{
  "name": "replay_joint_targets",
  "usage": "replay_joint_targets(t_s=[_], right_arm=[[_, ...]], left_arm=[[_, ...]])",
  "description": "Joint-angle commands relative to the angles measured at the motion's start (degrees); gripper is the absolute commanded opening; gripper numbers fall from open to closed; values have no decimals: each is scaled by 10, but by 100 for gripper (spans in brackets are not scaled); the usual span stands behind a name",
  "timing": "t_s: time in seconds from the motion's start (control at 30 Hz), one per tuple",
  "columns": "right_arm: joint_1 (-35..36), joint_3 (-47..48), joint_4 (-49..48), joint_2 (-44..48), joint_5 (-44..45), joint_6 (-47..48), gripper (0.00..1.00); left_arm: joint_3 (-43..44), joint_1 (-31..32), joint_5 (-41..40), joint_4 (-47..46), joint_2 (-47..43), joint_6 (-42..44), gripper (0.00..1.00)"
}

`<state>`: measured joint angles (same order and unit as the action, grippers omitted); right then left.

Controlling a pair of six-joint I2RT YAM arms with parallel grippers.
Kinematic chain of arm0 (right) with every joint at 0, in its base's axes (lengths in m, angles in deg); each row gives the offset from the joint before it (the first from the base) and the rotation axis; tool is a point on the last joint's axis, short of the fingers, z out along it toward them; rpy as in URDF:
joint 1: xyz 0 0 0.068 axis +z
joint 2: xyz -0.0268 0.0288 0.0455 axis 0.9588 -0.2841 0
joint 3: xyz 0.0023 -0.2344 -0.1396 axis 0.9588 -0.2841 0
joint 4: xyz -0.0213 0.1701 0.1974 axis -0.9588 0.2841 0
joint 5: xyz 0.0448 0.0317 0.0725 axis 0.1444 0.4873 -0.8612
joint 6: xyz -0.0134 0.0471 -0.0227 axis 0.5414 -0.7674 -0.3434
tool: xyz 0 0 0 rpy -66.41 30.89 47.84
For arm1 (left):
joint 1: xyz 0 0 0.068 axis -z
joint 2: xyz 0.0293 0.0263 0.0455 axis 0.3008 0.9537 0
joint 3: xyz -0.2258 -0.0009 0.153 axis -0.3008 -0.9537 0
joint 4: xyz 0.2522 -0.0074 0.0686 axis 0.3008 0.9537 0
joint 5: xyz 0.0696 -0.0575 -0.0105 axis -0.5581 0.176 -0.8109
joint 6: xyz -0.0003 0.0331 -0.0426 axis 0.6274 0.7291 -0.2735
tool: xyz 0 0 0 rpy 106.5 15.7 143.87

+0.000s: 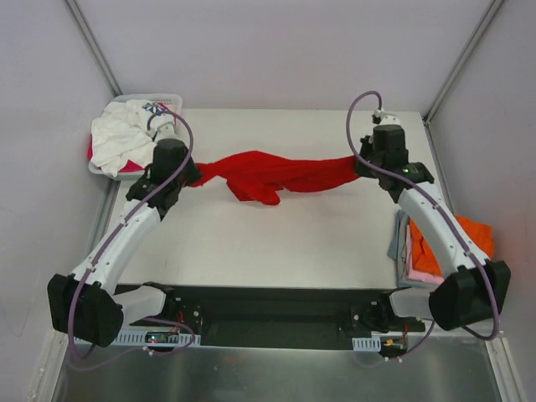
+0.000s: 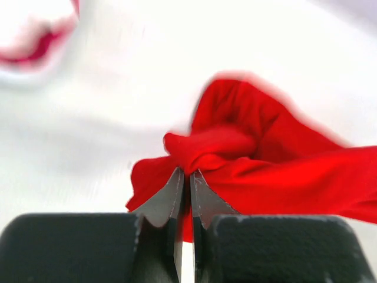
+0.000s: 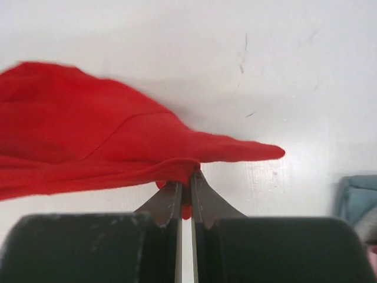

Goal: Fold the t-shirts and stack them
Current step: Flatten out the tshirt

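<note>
Red-loaded at both ends: pinching the t-shirt point(image 1: 276, 172) tight with left gripper point(image 2: 184, 174) and right gripper point(image 3: 185, 172), long axis strung sideways across the table's point(image 1: 293, 243) far half.

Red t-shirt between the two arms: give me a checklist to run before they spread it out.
1. Left end effector shut on red t-shirt: ok.
2. Right end effector shut on its other end: ok.
3. Shirt flat and spread: not ok, bunched and twisted mid-span.
4. Pinched at matching corners: cannot tell.
5. Shirt apart from shirt stack at right edge: ok.
</note>
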<state>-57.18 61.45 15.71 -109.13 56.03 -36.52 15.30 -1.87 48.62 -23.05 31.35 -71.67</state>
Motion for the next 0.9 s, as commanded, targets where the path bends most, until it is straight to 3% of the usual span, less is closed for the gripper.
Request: replay_joint_targets(t_s=[0.0, 0.1, 0.3, 0.63, 0.87], right_arm=[[-21, 91, 51, 95, 61, 61, 1], [-25, 136, 62, 141, 61, 85, 1], [-28, 217, 76, 197, 60, 133, 1], [-28, 205, 96, 317, 19, 135, 2], [-29, 256, 100, 375, -55, 148, 2]], left_arm=[[146, -14, -75, 60, -39, 82, 0], [225, -14, -85, 68, -47, 90, 0], [335, -14, -30, 72, -48, 140, 0], [244, -14, 4, 82, -133, 147, 0], [254, -14, 35, 82, -194, 163, 0]])
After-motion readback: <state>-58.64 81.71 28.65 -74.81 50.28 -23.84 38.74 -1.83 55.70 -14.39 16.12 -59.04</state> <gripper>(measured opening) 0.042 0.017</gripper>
